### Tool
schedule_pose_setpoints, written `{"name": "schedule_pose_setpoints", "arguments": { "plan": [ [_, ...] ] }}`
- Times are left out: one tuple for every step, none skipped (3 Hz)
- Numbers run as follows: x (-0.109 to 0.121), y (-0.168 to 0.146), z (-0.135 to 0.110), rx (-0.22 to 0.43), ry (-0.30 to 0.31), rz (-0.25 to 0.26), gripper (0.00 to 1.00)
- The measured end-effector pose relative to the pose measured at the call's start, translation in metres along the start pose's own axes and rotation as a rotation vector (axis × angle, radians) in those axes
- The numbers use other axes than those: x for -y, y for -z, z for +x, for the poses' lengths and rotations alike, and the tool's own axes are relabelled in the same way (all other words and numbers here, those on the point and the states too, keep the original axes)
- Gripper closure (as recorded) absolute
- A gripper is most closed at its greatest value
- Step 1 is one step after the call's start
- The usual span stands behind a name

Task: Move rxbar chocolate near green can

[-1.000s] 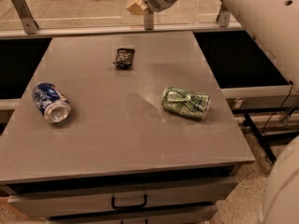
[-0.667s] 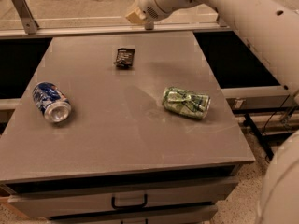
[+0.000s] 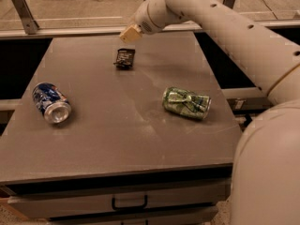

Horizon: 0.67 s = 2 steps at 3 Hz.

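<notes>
The gripper [image 3: 130,33] is coming lower than it was a moment ago and is getting closer to the chocolate bar [image 3: 125,58]. Now it is hanging just above the bar, by the far edge of the bench [image 3: 117,144]. The big arm [image 3: 225,27] is reaching in over the far right corner. I cannot tell if the jaws are open or shut, but they are not holding anything.

The chocolate bar is lying flat near the far edge and nobody is touching it yet. The green can [image 3: 186,103] is lying on its side near the right edge, well apart from the bar. A blue can [image 3: 51,102] is lying by the left edge.

So the job is only starting. The grabbing, carrying and putting down next to the green can are all waiting to be done.
</notes>
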<state>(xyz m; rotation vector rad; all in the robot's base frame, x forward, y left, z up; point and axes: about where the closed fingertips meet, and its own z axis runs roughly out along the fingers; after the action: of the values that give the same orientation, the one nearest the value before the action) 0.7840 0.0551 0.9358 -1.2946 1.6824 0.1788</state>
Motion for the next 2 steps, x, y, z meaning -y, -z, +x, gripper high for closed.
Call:
{"name": "schedule_pose_setpoints", "arguments": {
  "plan": [
    [-0.004,-0.021,0.011,-0.012,-0.024,-0.024,0.00],
    [-0.009,-0.038,0.023,-0.035,-0.053,-0.044,0.00]
  ]
}}
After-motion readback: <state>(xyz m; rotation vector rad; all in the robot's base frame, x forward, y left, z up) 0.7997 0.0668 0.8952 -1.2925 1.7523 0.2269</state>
